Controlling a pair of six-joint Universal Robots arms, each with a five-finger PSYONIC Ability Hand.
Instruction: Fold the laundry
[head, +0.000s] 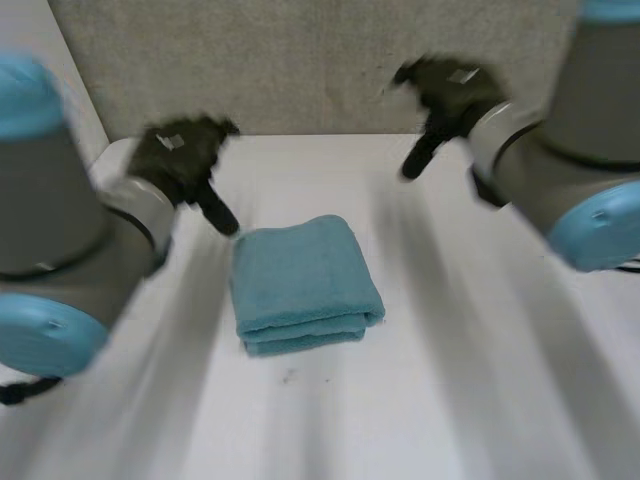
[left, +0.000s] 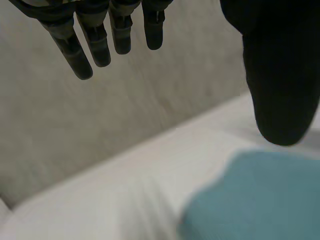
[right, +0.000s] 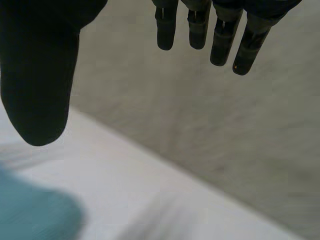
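Head view: the folding looks finished, judging by how things lie. A teal towel (head: 305, 285) sits in the centre of the frame on the white table (head: 480, 380) as a compact, thick rectangle, its stacked layers showing along the lower edge and its corners rounded. It is the one piece of laundry in sight, so little seems left beyond drawing the arms away. The left hand (head: 185, 160) hangs at the upper left, one dark digit pointing down close to the towel's upper left corner. The right hand (head: 450, 95) hangs at the upper right, well apart from the cloth and in front of a grey backdrop (head: 300, 60). Left wrist view: the left hand's fingers (left: 95, 40) are straight and spread away from the thumb (left: 280, 75), holding nothing, with the towel's soft, nubby edge lying on the table below the thumb. Right wrist view: the right hand's fingers (right: 200, 25) are likewise straight and parted from the thumb (right: 40, 75) — empty — with a teal corner of the towel just below the thumb tip.
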